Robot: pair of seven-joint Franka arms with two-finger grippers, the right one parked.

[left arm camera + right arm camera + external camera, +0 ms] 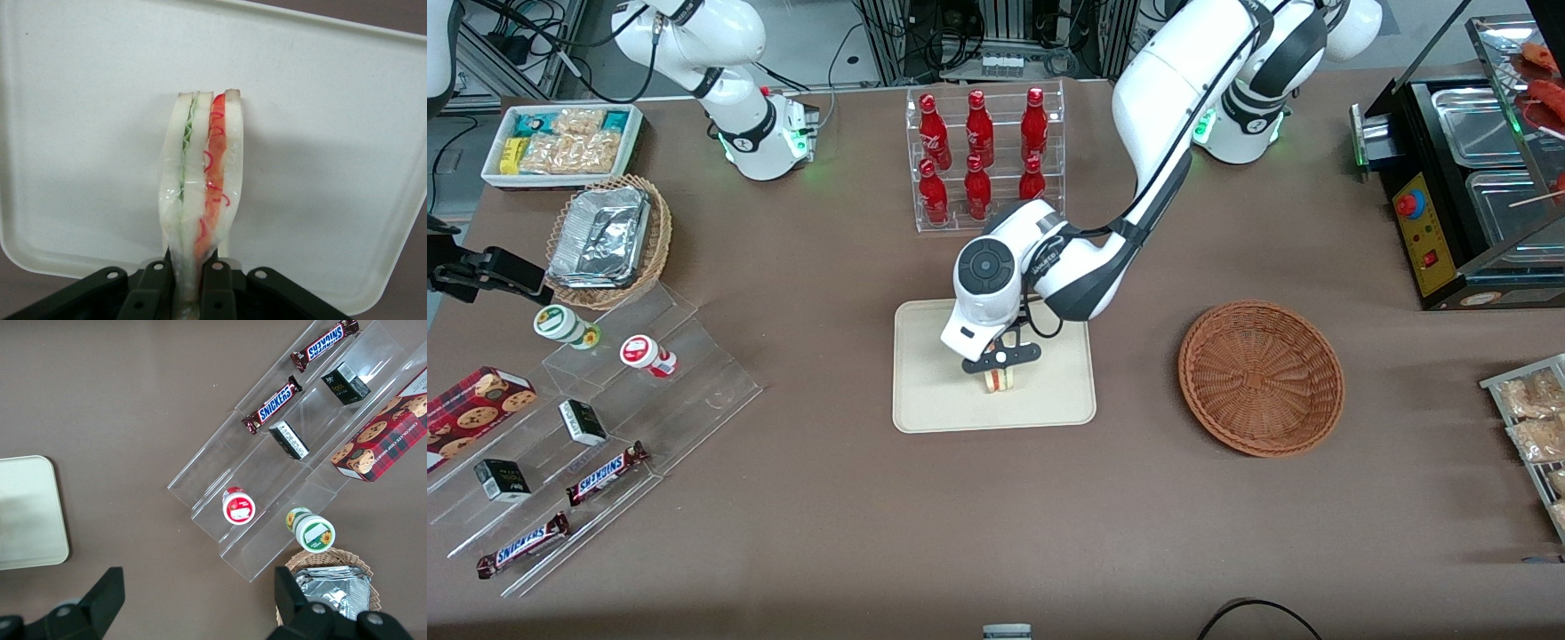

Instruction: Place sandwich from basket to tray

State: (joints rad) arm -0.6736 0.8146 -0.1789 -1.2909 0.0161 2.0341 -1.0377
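Sandwich (1001, 380) hangs pinched in the end effector (1000, 360), low over the middle of the tray (925, 400); whether its lower edge already touches the tray floor cannot be told. The basket (1261, 377) sits bare on the counter (827, 516), well apart from the tray toward the working arm's end.

From the wrist camera the sandwich (202, 200) stands on edge, clamped at one narrow end between the fingers (157, 290), which are drawn close together on it. The bread slices splay apart away from the grip and squeeze together at it, with green and red filling showing between them, and a clear film seems to wrap the wedge.

It looks light and very soft, so it should bend and crush under a hard squeeze, and the wrap may make it slippery. A better hold would probably be across the flat bread faces near the thick middle, with gentle pressure. Released from this height, it would likely tip over onto a flat face, which seems harmless on the tray (333, 133).
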